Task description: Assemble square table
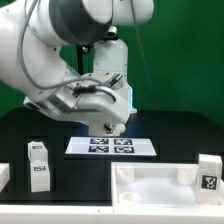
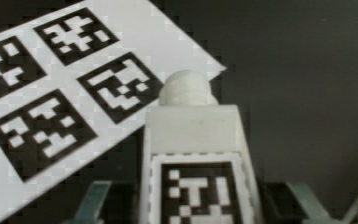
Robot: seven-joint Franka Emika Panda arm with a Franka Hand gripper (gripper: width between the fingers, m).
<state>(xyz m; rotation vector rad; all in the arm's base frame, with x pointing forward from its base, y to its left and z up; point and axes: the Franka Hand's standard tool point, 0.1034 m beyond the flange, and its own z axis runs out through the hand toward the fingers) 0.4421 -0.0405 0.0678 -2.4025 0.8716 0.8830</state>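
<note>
My gripper (image 1: 112, 124) hangs over the marker board (image 1: 112, 146). In the wrist view my gripper (image 2: 197, 203) is shut on a white table leg (image 2: 194, 130) with a black-and-white tag. The leg points away from the camera, its rounded tip toward the marker board (image 2: 60, 95). A dark finger (image 2: 105, 203) shows on each side of it. The white tray-like square table top (image 1: 150, 186) lies at the front on the exterior view's right. Other tagged legs stand at the left (image 1: 38, 165) and right (image 1: 208, 172). In the exterior view the hand mostly hides the held leg.
Another white part (image 1: 3, 178) shows at the exterior view's left edge. The arm's white links (image 1: 50, 60) fill the upper left over the black table. A green wall stands behind.
</note>
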